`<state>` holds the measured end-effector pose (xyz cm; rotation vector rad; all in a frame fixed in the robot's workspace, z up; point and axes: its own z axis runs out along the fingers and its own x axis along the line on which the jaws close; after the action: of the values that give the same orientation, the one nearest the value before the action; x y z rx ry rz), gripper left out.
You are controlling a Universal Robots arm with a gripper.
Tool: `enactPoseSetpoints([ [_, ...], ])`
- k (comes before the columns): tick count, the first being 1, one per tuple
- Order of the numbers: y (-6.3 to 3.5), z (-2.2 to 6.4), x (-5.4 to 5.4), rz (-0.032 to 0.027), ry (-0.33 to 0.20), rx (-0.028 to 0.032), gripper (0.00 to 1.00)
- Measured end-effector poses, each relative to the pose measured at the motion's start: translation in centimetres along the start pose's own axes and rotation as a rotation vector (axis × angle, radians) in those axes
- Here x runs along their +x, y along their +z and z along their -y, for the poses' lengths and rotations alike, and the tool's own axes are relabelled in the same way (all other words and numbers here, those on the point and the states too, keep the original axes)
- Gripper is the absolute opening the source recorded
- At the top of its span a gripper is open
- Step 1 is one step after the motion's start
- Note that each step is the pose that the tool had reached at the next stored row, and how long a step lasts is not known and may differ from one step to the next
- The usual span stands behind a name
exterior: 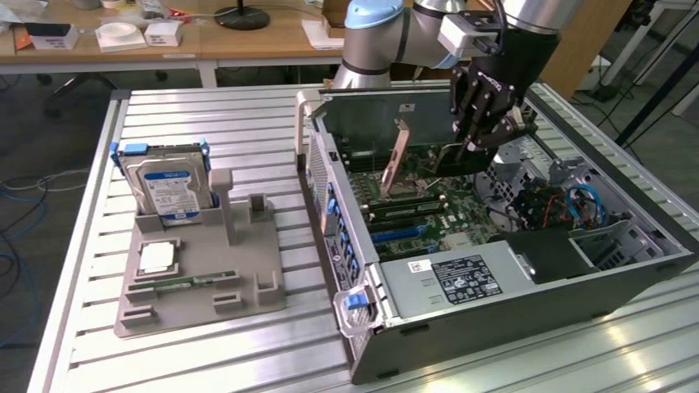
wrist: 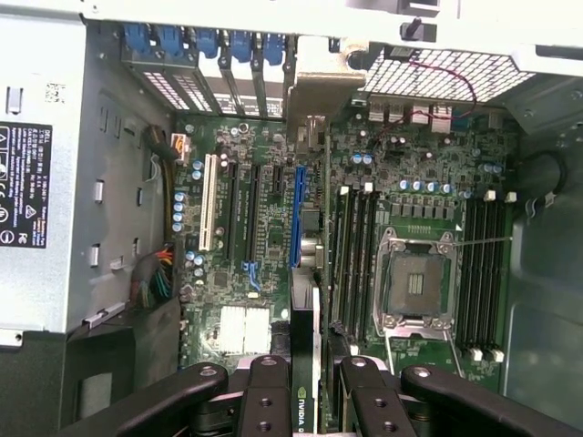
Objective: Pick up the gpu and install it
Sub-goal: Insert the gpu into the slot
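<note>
Gripper is clamping the graphics card, holding it on edge over the motherboard inside the open computer case.

The gpu hangs over the motherboard inside the case; the hard drive stands on the table, at the exterior view's left.

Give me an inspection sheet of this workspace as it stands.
Surface: slatted metal table, bearing an open computer case and a grey fixture.
Job's things: gpu held on edge inside the case, over the motherboard; whether it is seated cannot be told.
Clutter: hard drive upright in the fixture; memory stick lying in it.
Grippers: gripper shut on the gpu.
Cables: blue cable inside the case; loose cables on the floor, at the exterior view's left.
Surroundings: wooden desk with white boxes behind.
</note>
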<state>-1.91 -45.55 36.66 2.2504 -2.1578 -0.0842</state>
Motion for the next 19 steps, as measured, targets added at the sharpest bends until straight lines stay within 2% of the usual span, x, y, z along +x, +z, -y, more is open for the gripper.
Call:
enactPoseSetpoints([
  [19,0.76,0.04,0.02,-0.0001,0.0,0.0,0.26],
])
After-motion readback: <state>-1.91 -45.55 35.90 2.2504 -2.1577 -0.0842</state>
